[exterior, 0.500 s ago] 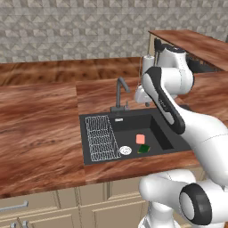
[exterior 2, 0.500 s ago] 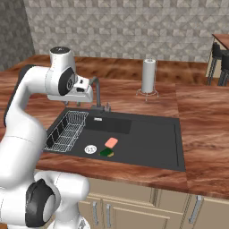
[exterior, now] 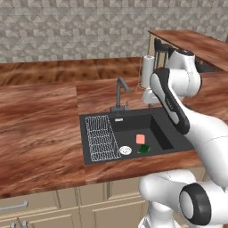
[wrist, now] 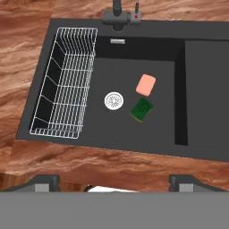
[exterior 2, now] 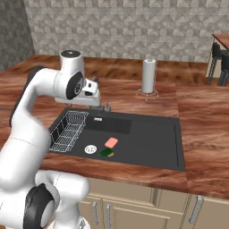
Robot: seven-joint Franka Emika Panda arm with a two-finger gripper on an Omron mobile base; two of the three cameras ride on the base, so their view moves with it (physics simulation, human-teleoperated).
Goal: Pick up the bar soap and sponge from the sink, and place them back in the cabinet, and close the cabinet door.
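Bar soap (wrist: 146, 84) beside sponge (wrist: 142, 109) in sink (wrist: 201, 89), well beyond spread fingertips (wrist: 181, 180).

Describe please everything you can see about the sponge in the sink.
The sponge is a small rectangular block with its dark green face up and a thin yellow edge showing below. It lies flat on the black floor of the sink, turned at an angle, just right of the round silver drain. The pink bar soap lies close beside it, apparently not touching. Nothing grips it.

Faucet (wrist: 119, 13) top cut off
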